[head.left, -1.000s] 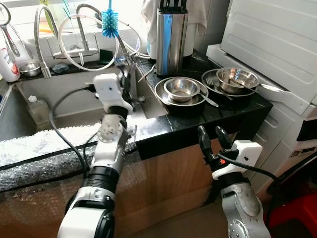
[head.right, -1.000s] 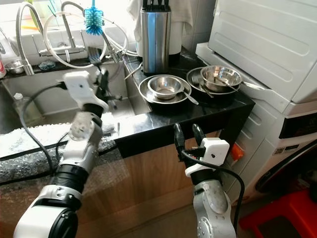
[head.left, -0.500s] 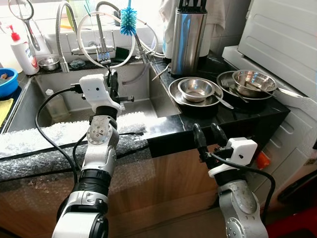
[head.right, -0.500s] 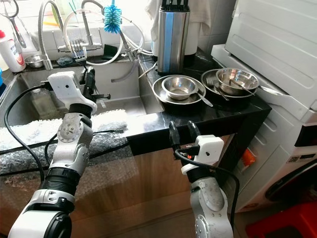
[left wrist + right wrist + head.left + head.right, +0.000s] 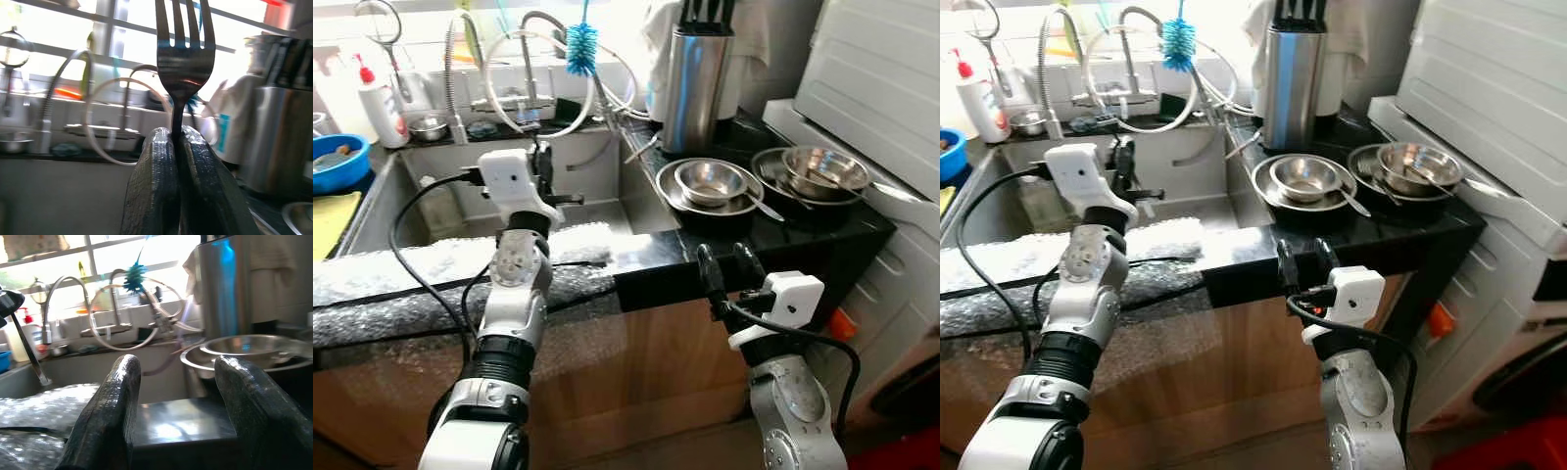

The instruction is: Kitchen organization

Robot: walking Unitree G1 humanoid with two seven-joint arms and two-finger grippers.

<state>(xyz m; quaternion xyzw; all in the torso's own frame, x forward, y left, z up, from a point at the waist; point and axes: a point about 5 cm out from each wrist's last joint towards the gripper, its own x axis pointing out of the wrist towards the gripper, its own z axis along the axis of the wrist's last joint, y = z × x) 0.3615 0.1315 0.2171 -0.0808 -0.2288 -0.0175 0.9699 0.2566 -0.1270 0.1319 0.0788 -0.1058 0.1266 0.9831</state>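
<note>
Black countertop (image 5: 783, 235) runs across the frame's middle, with a sink (image 5: 597, 181) at upper left. Above the sink, left of centre, the left gripper (image 5: 178, 142) is clenched on a fork (image 5: 183, 63), tines up. At lower centre, below the counter edge, the right gripper (image 5: 176, 382) hangs with fingers spread.

A stainless steel sink (image 5: 431, 211) is set into the counter on the left, with a chrome spring faucet (image 5: 524, 59) and a blue bottle brush (image 5: 581, 47) behind it. A black stone countertop (image 5: 803, 230) lies to its right. On it, two stacks of steel bowls (image 5: 710, 184) are placed side by side, and a tall steel knife block (image 5: 690, 83) is stood behind them. A white appliance (image 5: 876, 88) is found at the far right. A blue bowl (image 5: 337, 164) is seen left of the sink.
</note>
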